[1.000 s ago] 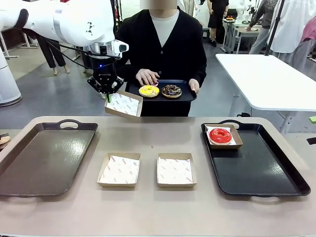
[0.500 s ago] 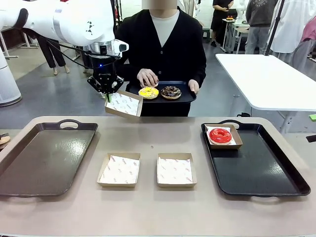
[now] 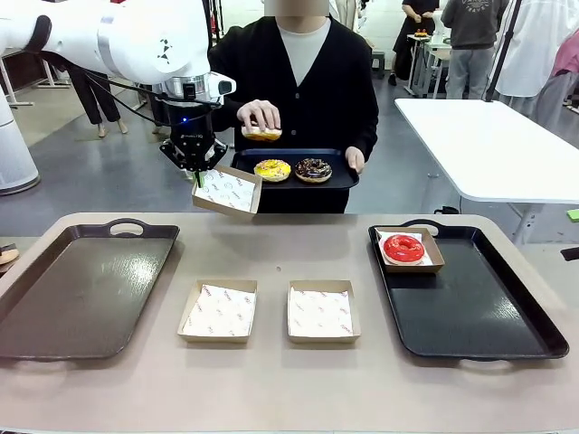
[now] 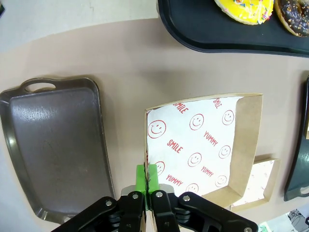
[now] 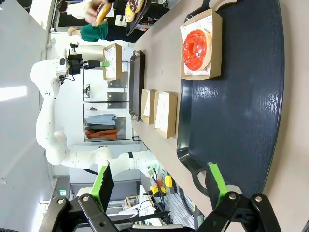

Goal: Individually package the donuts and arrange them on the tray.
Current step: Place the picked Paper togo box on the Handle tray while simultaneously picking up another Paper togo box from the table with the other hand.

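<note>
My left gripper (image 3: 198, 177) is clamped on the left wall of a paper-lined box (image 3: 226, 191), holding it aloft over the counter. The person's hand (image 3: 259, 115) holds what looks like a donut (image 3: 261, 133) just right of and above the box. My right gripper (image 5: 160, 166) gapes empty.

My left arm (image 3: 136, 41) is chunky glossy white with a small black logo (image 3: 164, 50). Right above the left gripper (image 3: 197, 177) there's a silvery ring (image 3: 194, 89) and a blue light (image 3: 185, 118). Both it and the right gripper (image 5: 159, 181) are black, tiny screws, bright green pads (image 4: 141, 176).
</note>
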You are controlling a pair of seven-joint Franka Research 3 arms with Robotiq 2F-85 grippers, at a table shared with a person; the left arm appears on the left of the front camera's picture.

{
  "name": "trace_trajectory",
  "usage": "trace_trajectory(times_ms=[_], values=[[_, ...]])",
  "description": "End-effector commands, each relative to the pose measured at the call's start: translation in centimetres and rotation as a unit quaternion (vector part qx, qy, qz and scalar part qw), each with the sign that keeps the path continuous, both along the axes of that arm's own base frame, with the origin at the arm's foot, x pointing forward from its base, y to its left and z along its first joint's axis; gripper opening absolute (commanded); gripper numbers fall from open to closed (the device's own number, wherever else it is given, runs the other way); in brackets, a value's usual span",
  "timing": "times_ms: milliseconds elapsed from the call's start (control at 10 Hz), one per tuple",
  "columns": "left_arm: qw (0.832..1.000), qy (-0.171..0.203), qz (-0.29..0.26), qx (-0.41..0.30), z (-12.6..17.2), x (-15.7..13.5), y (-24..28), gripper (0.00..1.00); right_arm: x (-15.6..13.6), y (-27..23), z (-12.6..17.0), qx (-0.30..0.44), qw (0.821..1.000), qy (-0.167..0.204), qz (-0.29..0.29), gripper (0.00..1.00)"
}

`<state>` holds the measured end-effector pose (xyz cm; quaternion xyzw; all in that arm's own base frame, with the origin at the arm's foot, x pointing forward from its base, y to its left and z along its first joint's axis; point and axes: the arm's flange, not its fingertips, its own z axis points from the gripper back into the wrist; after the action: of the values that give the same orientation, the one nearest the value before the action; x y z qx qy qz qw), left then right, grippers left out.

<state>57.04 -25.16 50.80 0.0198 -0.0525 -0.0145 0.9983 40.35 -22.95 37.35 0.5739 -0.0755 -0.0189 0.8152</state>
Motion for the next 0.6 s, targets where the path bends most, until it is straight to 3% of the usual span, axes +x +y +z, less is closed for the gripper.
trace_trajectory(times_ms=[0,500], values=[[1.000,-0.004,-0.003,0.000,0.15,-0.38,0.16,0.01,-0.11,-0.02,-0.22,-0.001,1.000,0.005,-0.003,1.00],[1.000,-0.004,-0.003,0.000,0.15,-0.38,0.16,0.01,-0.11,-0.02,-0.22,-0.001,1.000,0.005,-0.003,1.00]])
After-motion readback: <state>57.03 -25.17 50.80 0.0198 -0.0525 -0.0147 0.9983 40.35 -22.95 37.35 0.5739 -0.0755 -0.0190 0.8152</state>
